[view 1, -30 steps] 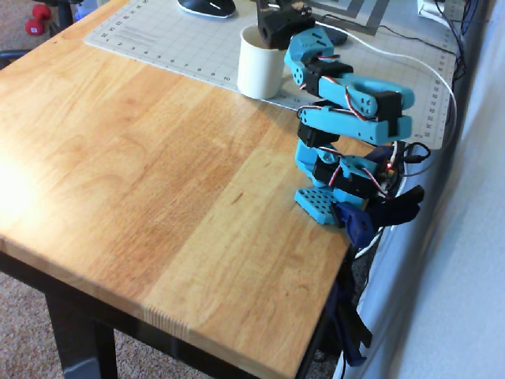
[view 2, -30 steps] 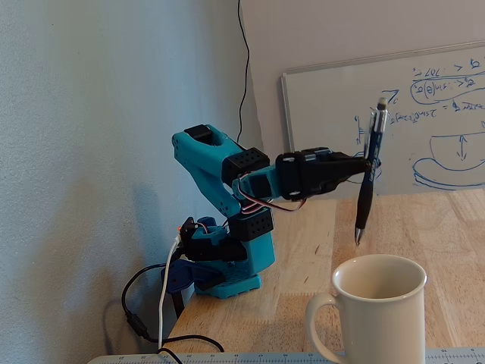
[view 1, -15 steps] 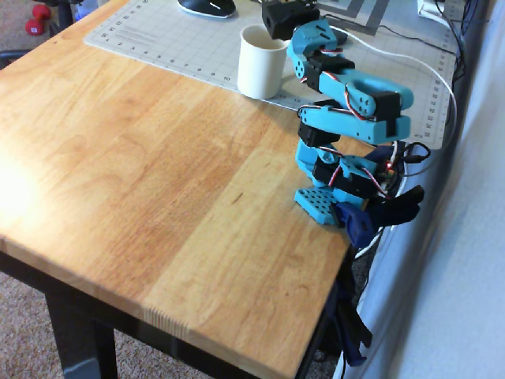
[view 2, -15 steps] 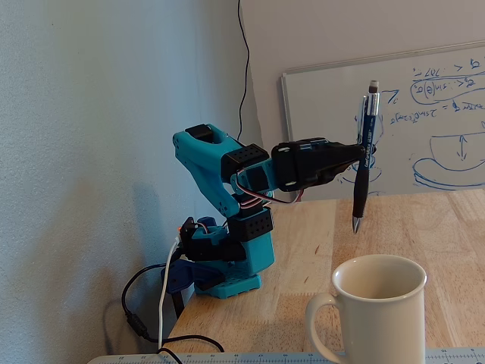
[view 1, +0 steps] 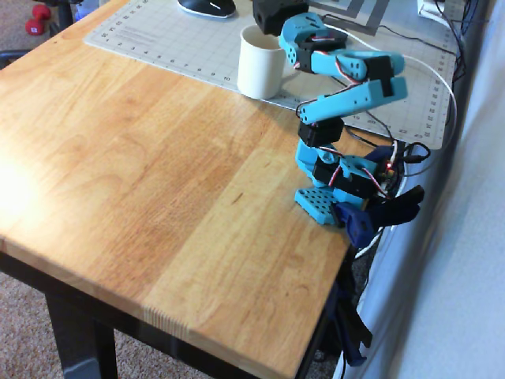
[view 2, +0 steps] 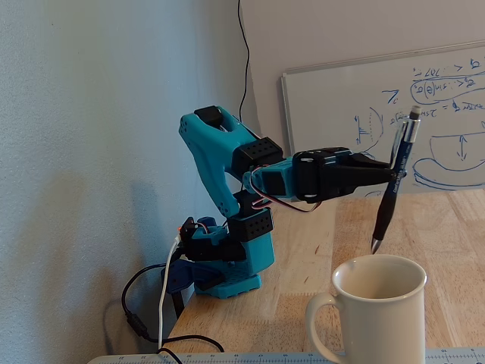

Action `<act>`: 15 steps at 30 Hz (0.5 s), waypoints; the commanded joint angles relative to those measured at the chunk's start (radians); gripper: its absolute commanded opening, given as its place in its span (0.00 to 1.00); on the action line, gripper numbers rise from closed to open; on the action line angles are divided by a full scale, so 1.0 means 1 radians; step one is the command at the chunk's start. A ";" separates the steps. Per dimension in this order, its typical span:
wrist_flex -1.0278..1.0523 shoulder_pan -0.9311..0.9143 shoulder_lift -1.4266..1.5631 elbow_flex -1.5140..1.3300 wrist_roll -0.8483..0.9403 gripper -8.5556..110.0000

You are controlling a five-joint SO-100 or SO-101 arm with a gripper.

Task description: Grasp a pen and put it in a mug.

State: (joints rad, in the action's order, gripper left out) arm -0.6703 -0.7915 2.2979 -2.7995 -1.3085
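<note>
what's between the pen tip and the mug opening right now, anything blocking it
Nothing visible. In the fixed view the gripper holds the pen slightly tilted, its tip hanging just above the mug, whose open mouth shows nothing across it.

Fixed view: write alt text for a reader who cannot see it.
A blue robot arm's black pincer holds a dark blue pen tilted, tip down, just above the rim of a cream mug in the foreground. The arm's base is at the wooden table's edge, with a scribbled whiteboard behind.
</note>
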 commanded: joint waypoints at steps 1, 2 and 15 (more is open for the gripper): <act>-0.032 0.003 -0.029 0.135 0.015 0.08; -0.032 0.003 -0.032 0.135 0.014 0.08; -0.026 0.005 -0.032 0.067 0.014 0.08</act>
State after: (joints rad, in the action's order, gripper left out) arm -0.6703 -0.7915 2.2503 -2.7673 -1.3023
